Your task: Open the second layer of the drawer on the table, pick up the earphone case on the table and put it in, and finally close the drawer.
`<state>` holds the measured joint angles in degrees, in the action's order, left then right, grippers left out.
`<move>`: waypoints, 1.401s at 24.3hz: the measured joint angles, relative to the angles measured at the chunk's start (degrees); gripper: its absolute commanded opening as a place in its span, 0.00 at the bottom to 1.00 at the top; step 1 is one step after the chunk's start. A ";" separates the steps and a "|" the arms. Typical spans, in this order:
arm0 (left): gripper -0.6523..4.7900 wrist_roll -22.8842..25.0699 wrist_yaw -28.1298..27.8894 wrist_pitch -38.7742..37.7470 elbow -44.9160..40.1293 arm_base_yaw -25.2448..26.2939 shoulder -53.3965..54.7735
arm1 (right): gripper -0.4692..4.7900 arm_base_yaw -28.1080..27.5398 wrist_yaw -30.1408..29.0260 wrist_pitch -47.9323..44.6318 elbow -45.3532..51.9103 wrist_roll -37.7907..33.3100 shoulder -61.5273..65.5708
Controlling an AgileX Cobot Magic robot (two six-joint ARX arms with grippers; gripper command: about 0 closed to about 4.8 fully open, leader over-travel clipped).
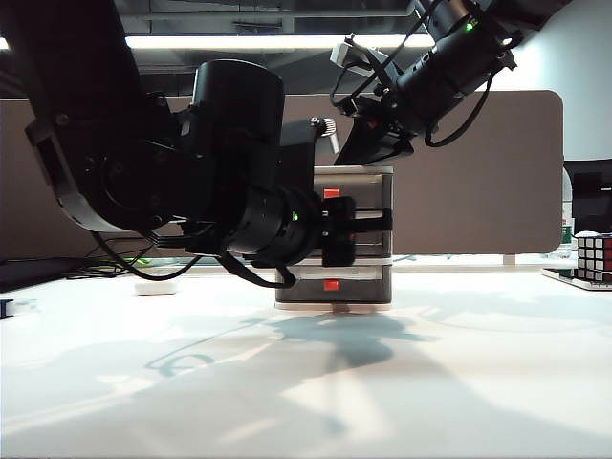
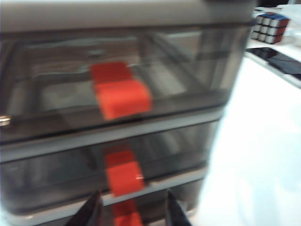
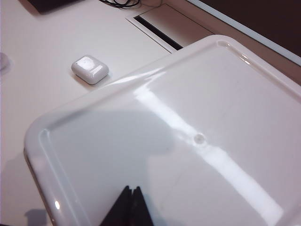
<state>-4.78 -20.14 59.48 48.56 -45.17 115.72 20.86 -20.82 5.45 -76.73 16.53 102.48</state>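
Note:
The drawer (image 1: 368, 182) stands mid-table (image 1: 459, 363) with its three smoky-grey fronts and red-orange tabs facing me. My left gripper (image 1: 354, 228) is at the front of the second layer and hides its tab in the exterior view. In the left wrist view the second layer (image 2: 56, 174) looks pushed in, and my left gripper (image 2: 131, 209) is open, with dark fingers (image 2: 91, 209) either side of the line of red tabs (image 2: 123, 176). My right gripper (image 3: 130, 190) is shut just over the drawer's white top (image 3: 211, 117). The earphone case (image 1: 156, 287) (image 3: 90, 69) lies on the table left of the unit.
A multicoloured puzzle cube (image 1: 595, 256) (image 2: 269, 26) sits at the far right, next to a flat dark slab (image 2: 277, 59). The brown partition panel (image 1: 478, 172) runs behind the drawer. A cable slot (image 3: 157, 30) is cut in the table near the back edge.

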 measured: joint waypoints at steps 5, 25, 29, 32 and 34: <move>0.38 -0.02 -1.53 -0.13 0.00 -0.02 0.13 | 0.09 0.00 -0.04 0.00 0.00 -0.02 0.00; 0.27 -1.75 -5.20 -1.92 4.50 -0.66 2.71 | 0.09 0.04 -0.02 -0.04 0.00 -0.17 0.00; 0.26 -1.73 -5.44 -1.75 4.59 -0.68 2.71 | 0.09 0.04 -0.02 -0.04 0.00 -0.24 0.00; 0.15 -1.73 -5.44 -1.66 4.59 -0.68 2.71 | 0.09 0.04 -0.02 -0.02 0.00 -0.26 0.00; 0.11 -1.51 -5.49 -1.73 4.59 -0.68 2.71 | 0.09 0.04 0.02 -0.04 0.00 -0.31 0.00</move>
<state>-6.28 -25.63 57.76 53.15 -45.84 118.43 20.91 -20.80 5.41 -76.73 16.23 102.48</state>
